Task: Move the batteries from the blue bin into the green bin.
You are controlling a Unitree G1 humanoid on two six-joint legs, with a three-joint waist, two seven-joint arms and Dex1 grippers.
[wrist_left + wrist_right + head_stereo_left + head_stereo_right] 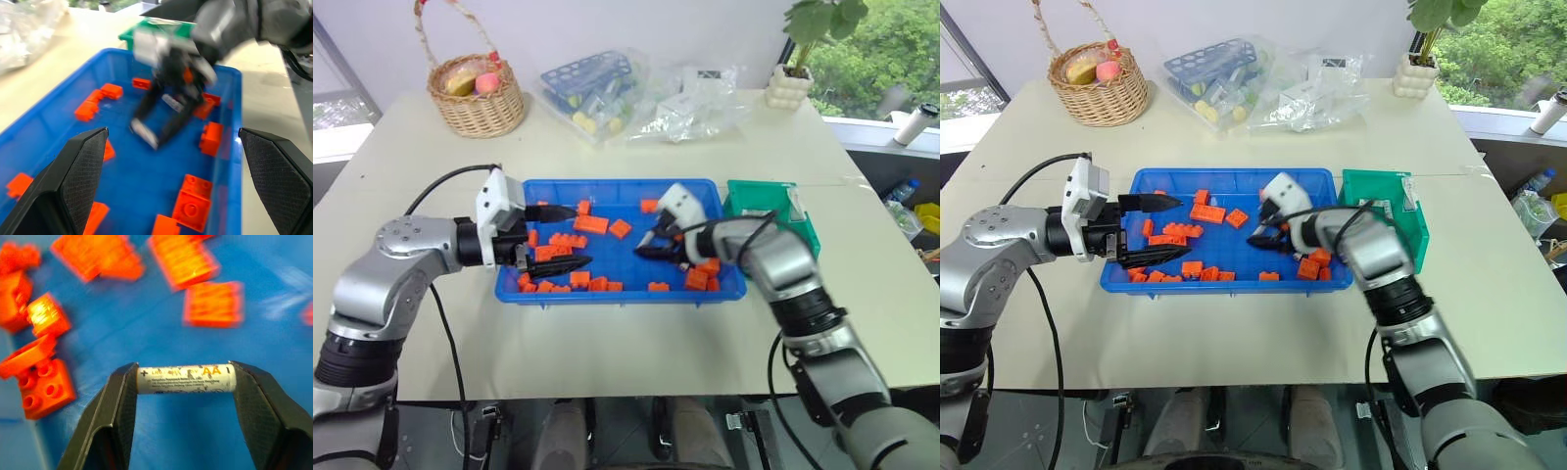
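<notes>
In the right wrist view a silver AA battery [186, 378] is clamped end to end in my right gripper [185, 382], lifted a little above the blue floor. The blue bin [617, 183] lies mid-table with several orange bricks [590, 224] in it. My right gripper [646, 245] hangs over the bin's right half, left of the green bin [773, 208], which stands against the blue bin's right end. My left gripper [580, 235] is open over the bin's left part, with nothing between its fingers. The left wrist view shows the battery [144, 133] in the right gripper.
A wicker basket [477, 93] with fruit stands at the back left. Clear plastic bags, one holding a blue test-tube rack [592, 80], lie at the back middle. A white plant pot [789, 86] sits at the back right.
</notes>
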